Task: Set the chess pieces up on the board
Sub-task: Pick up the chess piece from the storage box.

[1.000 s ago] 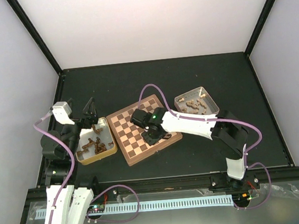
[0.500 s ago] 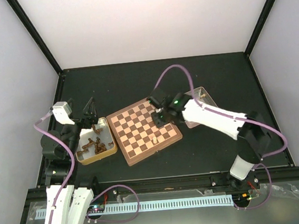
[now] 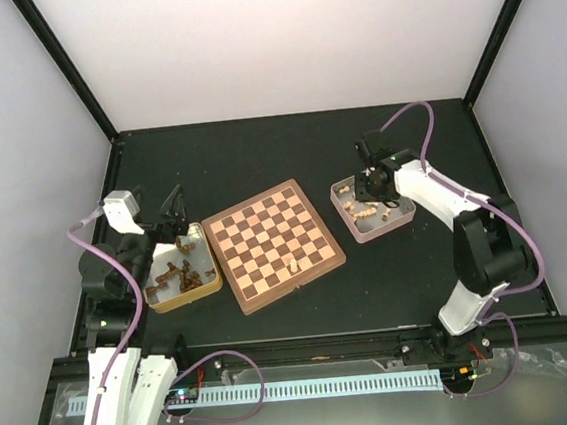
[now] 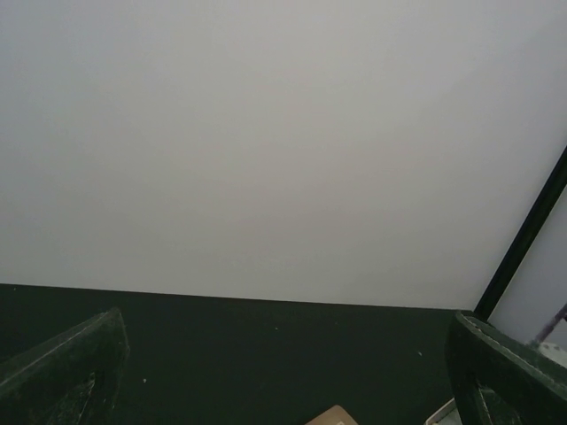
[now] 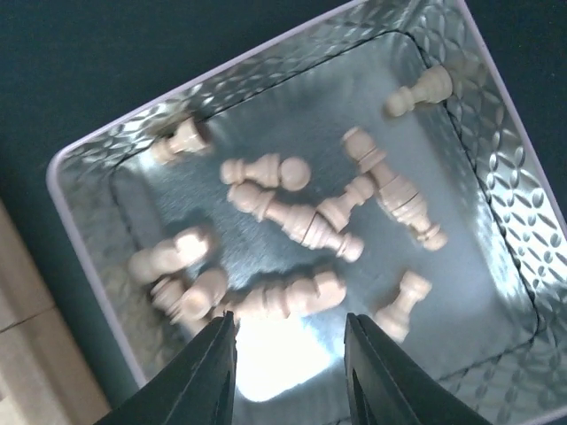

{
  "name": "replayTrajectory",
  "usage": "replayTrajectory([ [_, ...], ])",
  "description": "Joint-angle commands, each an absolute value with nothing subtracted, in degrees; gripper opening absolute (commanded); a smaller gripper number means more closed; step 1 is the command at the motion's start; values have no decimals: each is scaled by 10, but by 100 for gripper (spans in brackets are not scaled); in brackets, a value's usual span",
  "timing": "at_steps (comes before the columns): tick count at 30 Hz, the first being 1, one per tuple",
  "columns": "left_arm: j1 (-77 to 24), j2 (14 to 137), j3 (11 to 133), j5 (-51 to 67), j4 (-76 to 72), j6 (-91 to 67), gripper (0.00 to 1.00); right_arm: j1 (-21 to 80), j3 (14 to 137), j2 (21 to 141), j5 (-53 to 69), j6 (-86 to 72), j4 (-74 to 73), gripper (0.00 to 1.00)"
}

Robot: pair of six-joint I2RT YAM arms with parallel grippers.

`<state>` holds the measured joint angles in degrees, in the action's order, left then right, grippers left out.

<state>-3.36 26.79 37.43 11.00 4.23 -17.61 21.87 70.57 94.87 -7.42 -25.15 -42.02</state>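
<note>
The board (image 3: 266,236) lies in the middle of the table, its corner also showing in the left wrist view (image 4: 333,416). One cream chess piece (image 3: 291,265) stands on it near its front right edge. My right gripper (image 3: 370,187) is open and empty above a metal tray (image 3: 399,215). In the right wrist view (image 5: 288,359) the jaws are spread over several cream chess pieces (image 5: 292,297) lying flat in that tray (image 5: 505,159). My left gripper (image 3: 171,209) is open and empty, held above the far edge of the left tray; its fingers (image 4: 62,372) frame bare table.
A gold tray (image 3: 208,288) left of the board holds several dark brown pieces (image 3: 179,276). The board's edge (image 5: 27,354) lies just left of the right tray. Black frame posts and white walls enclose the dark table.
My right arm has swung from the board's front right part to above the right tray, leaving a cream piece standing on the board. The left arm has barely moved.
</note>
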Motion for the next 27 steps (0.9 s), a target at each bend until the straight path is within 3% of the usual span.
replayTrajectory([
  [1,-28,273,395,127,32,-169,99,192,723,996,-45,-221,-380,34],
  [20,-27,278,394,129,32,-168,99,200,760,1085,67,-204,-385,37],
  [27,-27,277,395,129,33,-168,99,204,761,1094,47,-207,-395,27],
])
